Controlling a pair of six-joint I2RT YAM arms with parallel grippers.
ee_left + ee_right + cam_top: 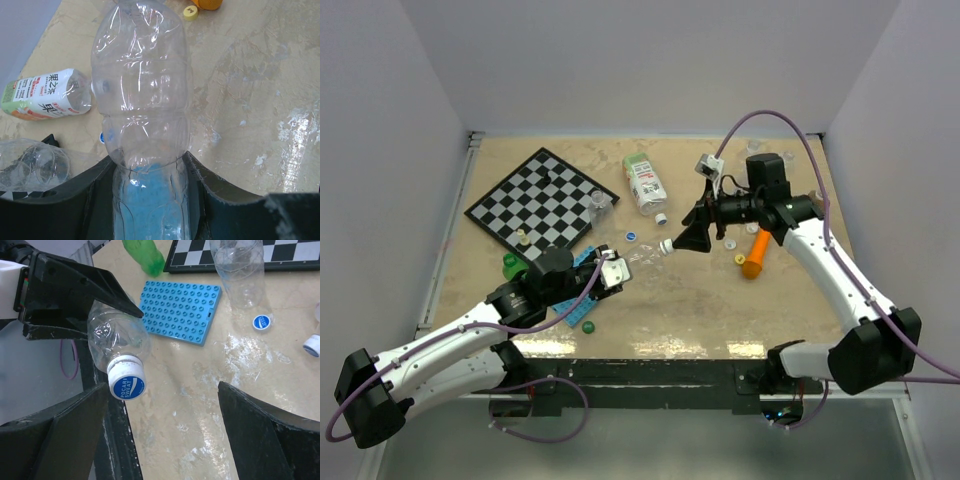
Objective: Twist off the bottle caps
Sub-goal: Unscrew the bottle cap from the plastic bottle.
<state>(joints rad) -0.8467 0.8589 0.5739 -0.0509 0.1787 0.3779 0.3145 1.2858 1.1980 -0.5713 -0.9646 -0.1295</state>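
Approach step. Top: left fingers (620,266) hold bottle (642,258), cap (666,246) facing right fingers (697,237). Left wrist: fingers clamped on its body. Right wrist: fingers wide apart, cap beside one tip; next, centre, close, twist.

Several bottles (645,183), one chessboard (535,200), one blue baseplate (182,310)
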